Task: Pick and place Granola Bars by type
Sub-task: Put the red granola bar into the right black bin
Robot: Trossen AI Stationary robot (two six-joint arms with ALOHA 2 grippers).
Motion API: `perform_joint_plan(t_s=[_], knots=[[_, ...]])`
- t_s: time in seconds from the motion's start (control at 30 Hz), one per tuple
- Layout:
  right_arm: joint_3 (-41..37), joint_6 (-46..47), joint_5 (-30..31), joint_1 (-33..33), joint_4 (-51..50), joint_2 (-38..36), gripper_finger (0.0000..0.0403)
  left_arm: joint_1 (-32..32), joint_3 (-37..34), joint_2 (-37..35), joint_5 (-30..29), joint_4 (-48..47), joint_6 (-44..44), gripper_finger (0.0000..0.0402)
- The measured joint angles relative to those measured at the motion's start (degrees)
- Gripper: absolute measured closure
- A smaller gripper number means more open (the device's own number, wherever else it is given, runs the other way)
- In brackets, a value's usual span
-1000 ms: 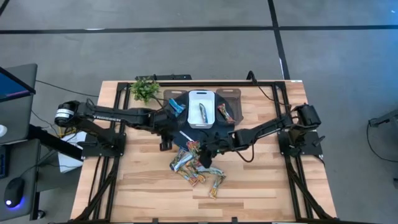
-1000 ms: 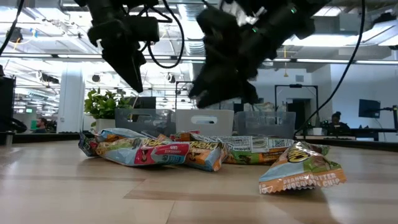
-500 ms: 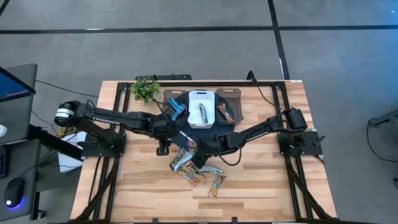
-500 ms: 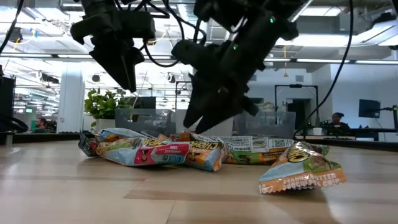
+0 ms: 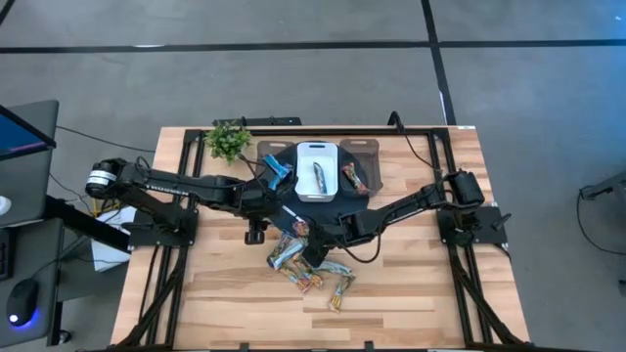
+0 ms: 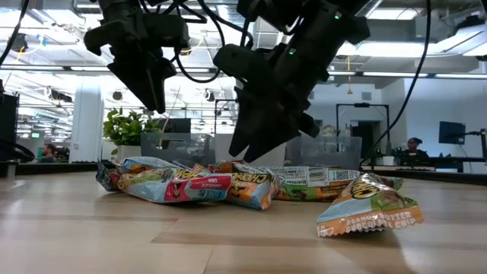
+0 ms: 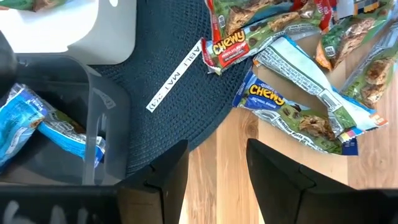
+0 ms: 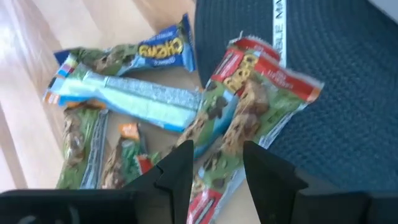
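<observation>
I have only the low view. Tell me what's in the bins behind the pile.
Observer: From above, the left dark bin holds a blue bar.
Operator: Now the other two.
Observer: The white tray holds one silver-teal bar, and the right clear bin an orange-red bar.
Operator: Say what the right pincer is over.
Observer: Its wrist view shows the right pincer open and empty, above a red-edged bar lying partly on the dark mat.
</observation>
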Motion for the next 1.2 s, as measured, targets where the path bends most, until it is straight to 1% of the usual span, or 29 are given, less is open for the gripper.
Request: perform_joint_plan(t_s=[0.2,0.27,0.37,0.43,0.53,0.6,0.77,1.0,1.07,1.1,1.2], knots=[[0.0,-0.3,-0.1,0.1,-1.1,0.7,0.0272,0.0,0.0,0.0,-1.1,1.0,-0.1,0.0244],[0.0,-0.5,-1.2,0.0,-0.4,1.8,0.0272,0.0,0.0,0.0,-1.1,1.5,-0.4,0.0244],[0.2,-0.3,-4.9,0.0,2.8,3.5,0.0272,0.0,0.0,0.0,-1.0,2.2,-1.0,0.0244],[0.3,1.6,-5.9,0.3,3.2,4.6,0.0272,0.0,0.0,0.0,-1.1,2.2,-1.2,0.0244],[0.3,4.9,-5.8,0.7,2.3,5.3,0.0272,-0.1,0.0,0.0,-1.0,2.3,-1.6,0.0244],[0.3,5.8,-4.4,1.1,1.8,5.3,0.0276,-0.1,0.0,0.0,-1.0,2.3,-1.9,0.0244],[0.1,6.0,-2.0,1.9,-0.4,4.6,0.0309,-0.1,0.0,0.0,-1.0,2.4,-2.1,0.0244],[-0.2,6.0,-2.0,2.7,-2.3,2.3,0.0373,-0.1,0.0,0.0,-1.1,2.6,-2.1,0.0244],[0.0,6.0,-2.0,2.7,-1.3,1.9,0.0383,-0.1,0.0,0.0,-1.1,2.6,-2.1,0.0244],[-0.2,6.0,-2.0,2.9,-2.6,1.1,0.0386,-0.1,0.0,0.0,-1.1,2.7,-2.1,0.0244],[0.1,5.7,-1.7,2.9,-1.8,-0.3,0.0382,-0.1,0.0,0.0,-1.1,3.0,-2.1,0.0244]])
